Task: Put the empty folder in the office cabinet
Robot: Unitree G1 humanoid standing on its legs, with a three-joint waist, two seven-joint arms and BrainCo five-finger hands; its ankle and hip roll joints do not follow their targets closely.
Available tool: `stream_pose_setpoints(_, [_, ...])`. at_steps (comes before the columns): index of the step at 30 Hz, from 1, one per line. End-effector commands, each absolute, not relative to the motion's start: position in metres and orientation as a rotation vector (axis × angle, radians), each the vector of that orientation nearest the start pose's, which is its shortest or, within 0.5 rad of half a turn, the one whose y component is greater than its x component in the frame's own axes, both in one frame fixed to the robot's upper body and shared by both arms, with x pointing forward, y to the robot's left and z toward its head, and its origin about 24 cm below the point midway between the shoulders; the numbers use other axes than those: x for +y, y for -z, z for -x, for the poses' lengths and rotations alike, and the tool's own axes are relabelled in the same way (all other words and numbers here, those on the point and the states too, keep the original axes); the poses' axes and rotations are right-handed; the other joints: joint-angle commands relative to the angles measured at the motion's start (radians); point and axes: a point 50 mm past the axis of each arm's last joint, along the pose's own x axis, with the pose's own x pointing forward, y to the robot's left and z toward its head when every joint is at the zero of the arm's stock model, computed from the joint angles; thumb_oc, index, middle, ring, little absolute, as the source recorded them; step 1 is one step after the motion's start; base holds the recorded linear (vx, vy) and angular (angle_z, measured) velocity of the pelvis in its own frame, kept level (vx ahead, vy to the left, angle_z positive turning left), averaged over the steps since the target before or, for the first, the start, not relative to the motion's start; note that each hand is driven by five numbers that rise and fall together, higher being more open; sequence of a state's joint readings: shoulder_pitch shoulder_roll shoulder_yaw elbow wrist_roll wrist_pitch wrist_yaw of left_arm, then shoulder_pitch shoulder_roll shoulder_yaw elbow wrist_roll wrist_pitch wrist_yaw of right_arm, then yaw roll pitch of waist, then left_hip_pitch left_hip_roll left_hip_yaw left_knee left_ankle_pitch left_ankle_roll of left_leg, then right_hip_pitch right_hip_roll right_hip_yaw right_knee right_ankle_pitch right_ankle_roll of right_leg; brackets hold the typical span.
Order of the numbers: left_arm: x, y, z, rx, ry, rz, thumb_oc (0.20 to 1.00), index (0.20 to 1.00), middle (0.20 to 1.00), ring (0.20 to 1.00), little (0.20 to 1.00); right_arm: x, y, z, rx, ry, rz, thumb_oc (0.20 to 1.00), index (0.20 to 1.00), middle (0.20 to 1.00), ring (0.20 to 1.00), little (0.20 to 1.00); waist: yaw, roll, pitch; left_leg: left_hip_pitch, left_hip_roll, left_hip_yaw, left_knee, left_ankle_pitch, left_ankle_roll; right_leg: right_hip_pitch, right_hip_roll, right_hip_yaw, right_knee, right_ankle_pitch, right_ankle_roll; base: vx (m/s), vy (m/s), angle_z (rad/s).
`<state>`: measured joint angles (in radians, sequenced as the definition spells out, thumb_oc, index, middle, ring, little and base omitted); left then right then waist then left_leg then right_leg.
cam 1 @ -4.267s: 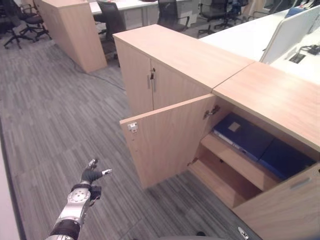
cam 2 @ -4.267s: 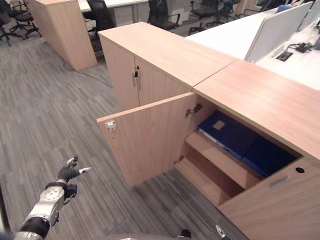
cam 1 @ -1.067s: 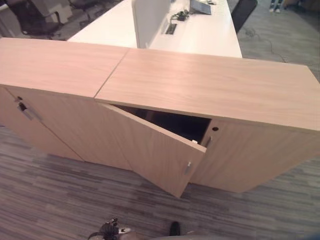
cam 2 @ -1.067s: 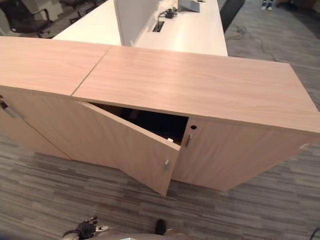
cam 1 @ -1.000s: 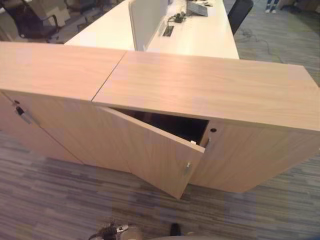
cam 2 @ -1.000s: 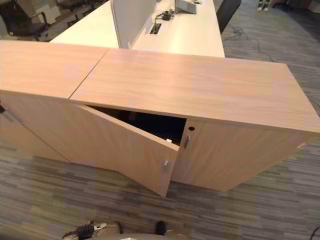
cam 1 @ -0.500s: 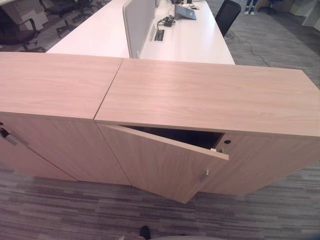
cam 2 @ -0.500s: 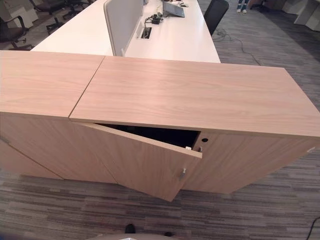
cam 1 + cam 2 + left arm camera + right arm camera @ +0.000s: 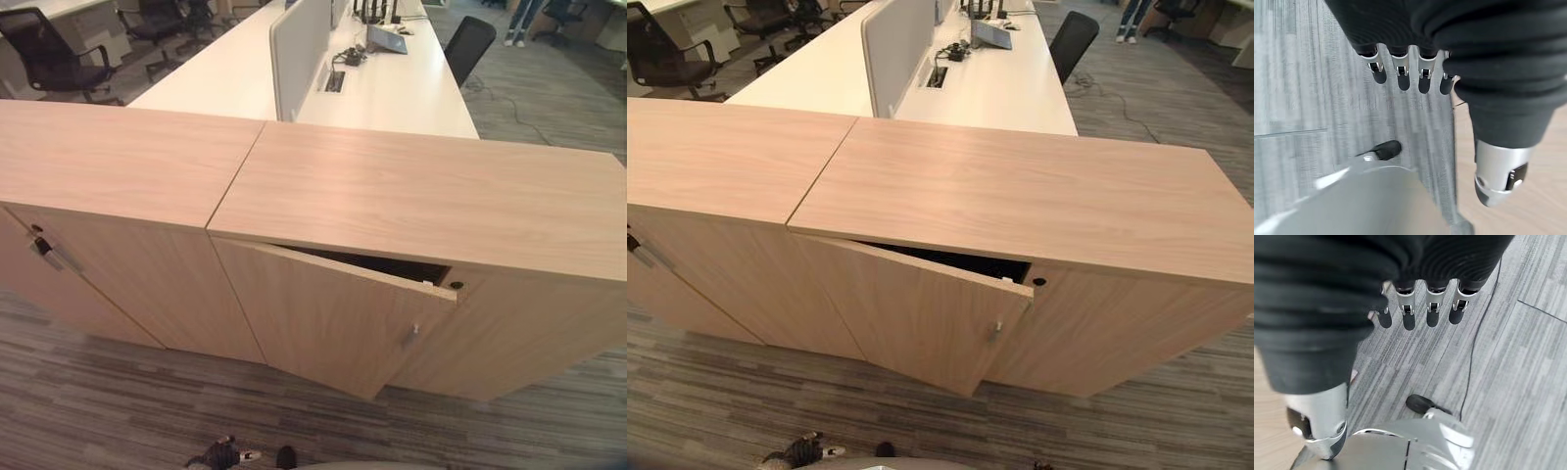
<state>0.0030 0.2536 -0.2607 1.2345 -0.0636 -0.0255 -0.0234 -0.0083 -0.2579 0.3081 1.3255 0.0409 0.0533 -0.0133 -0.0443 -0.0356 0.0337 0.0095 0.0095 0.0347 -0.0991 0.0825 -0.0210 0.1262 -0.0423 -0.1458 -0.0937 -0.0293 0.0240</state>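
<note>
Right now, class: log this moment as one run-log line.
cabinet door: ajar | folder: unseen | left hand: open, empty, over carpet | right hand: open, empty

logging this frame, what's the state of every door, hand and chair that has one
cabinet door: ajar, swung partway out.
right door: shut.
neighbouring cabinet's door: shut.
left hand: open, fingers straight, holding nothing.
right hand: open, fingers straight, holding nothing.
office chair: pushed up to the desk.

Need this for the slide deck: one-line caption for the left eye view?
Light wooden office cabinet with its left door ajar, white desk behind.
</note>
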Motion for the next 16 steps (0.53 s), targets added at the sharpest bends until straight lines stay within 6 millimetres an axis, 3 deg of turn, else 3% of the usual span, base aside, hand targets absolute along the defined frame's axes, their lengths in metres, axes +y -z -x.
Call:
stream_pose_setpoints(1, [0.2219,0.1633,-0.0949,1.222,0.045,-0.211,1.000,1.000,1.000,1.000,1.000,-0.2350,0.1656,-0.0774,1.354,-0.069,0.388,1.000,1.000,1.000,1.000,1.000,0.022,0.006,0.008,0.042,-0.010,0.031,0.012,-0.121,0.001,-0.050,-0.035,-0.075,0.006,0.007,0.086,0.01,0.035,-0.03])
stream_pose_setpoints(7, [0.2147,0.1649,-0.0931,1.228,0.133,-0.279,1.000,1.000,1.000,1.000,1.000,-0.2310,0.1662,-0.0787,1.346,-0.093,0.395,1.000,1.000,1.000,1.000,1.000,0.016,0.009,0.003,0.046,-0.013,0.031,0.012,-0.127,0.004,-0.048,-0.037,-0.066,0.006,0.006,0.088,0.00,0.000,0.00])
stream_pose_setpoints(16, [0.2140,0.1640,-0.0959,1.207,0.096,-0.242,1.000,1.000,1.000,1.000,1.000,-0.2319,0.1661,-0.0775,1.342,-0.084,0.396,1.000,1.000,1.000,1.000,1.000,0.016,0.012,0.002,0.050,-0.018,0.025,0.012,-0.128,0.006,-0.043,-0.040,-0.066,0.006,0.007,0.088,0.00,0.003,0.00])
